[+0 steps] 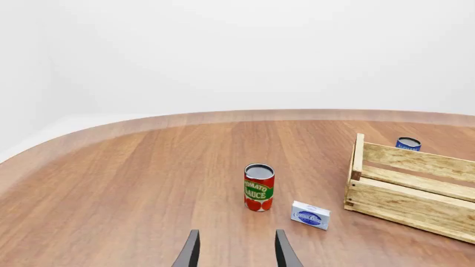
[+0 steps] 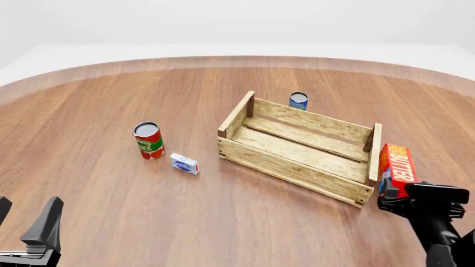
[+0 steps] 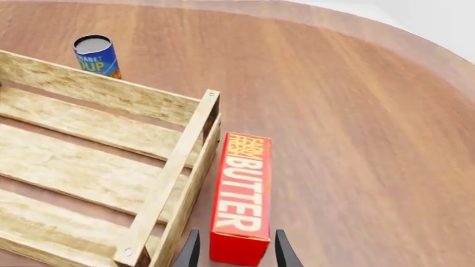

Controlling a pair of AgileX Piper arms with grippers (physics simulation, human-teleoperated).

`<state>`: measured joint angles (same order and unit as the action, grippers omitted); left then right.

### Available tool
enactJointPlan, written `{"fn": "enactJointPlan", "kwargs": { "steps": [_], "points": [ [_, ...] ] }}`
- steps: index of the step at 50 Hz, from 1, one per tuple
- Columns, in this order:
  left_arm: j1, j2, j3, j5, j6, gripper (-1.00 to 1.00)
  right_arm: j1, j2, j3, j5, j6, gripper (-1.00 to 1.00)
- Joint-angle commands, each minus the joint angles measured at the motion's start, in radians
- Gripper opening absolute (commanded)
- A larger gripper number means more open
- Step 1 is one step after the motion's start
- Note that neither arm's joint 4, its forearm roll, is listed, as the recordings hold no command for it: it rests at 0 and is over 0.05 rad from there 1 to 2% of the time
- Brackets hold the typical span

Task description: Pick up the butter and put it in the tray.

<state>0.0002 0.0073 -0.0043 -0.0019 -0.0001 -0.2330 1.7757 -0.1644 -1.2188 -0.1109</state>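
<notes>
The butter (image 3: 241,194) lies just outside the tray (image 2: 297,161) at its 3 o'clock end, between the right gripper's (image 3: 233,253) spread fingers (contact unclear), left gripper (image 1: 236,253) released.

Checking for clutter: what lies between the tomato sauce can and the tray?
Only the small white-and-blue box, between can and tray, seen in the front view.

Both arms are matte black. The right gripper (image 2: 392,196) sits on a blocky black housing with a flat, squared-off top edge above a rounded wrist link. The left gripper (image 2: 28,219) has thin, dark grey blade-like fingers (image 1: 188,250) that taper to narrow tips
</notes>
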Motion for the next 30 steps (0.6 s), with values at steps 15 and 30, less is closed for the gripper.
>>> {"fn": "enactJointPlan", "kwargs": {
  "steps": [15, 30],
  "points": [
    [0.0, 0.0, 0.0, 0.0, 0.0, 1.0, -0.003, 0.077, -0.04, -0.001, -0.013, 1.0],
    [0.0, 0.0, 0.0, 0.0, 0.0, 1.0, -0.004, 0.091, -0.049, -0.001, -0.011, 1.0]
  ]
}}
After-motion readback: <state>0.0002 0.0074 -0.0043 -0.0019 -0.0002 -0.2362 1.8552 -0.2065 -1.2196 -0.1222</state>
